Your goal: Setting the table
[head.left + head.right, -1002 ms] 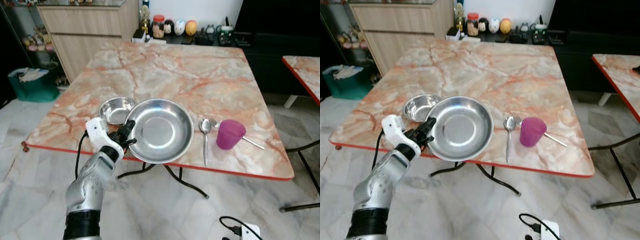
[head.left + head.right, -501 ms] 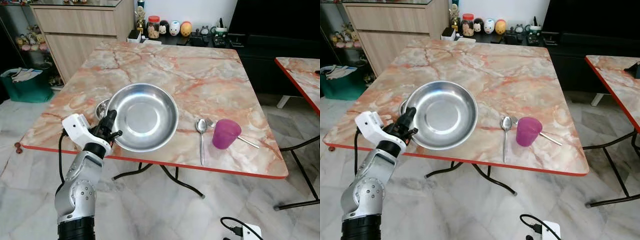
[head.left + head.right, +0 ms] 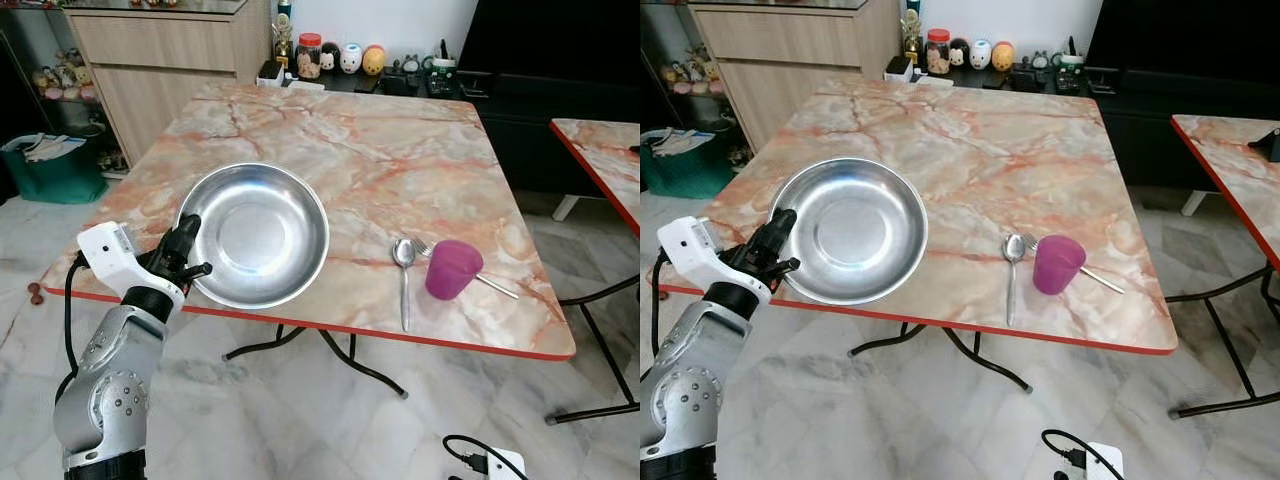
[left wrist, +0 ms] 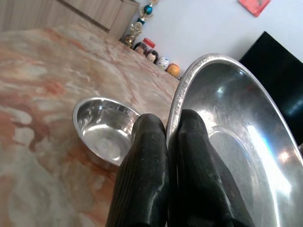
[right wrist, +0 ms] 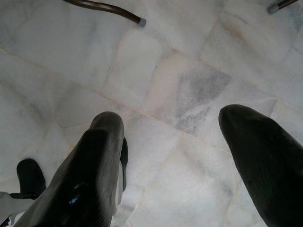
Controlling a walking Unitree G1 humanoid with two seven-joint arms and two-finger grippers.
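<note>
Marble table | left gripper clamped on steel plate rim | small bowl just beyond fingers | right gripper spread apart over floor

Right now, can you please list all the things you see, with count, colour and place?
plate: one, silver, held tilted over the table's near left part
small bowl: one, silver, on the table behind the plate
spoon: one, silver, on the table right of the plate
cup: one, purple, right of the spoon
fork: one, silver, partly hidden behind the cup
table: one, orange marble top, red edge
jars and figures: several, mixed colours, beyond the table's far edge
bin: one, green, on the floor at far left
left hand: shut on the plate's rim
right hand: open, above the floor tiles
</note>
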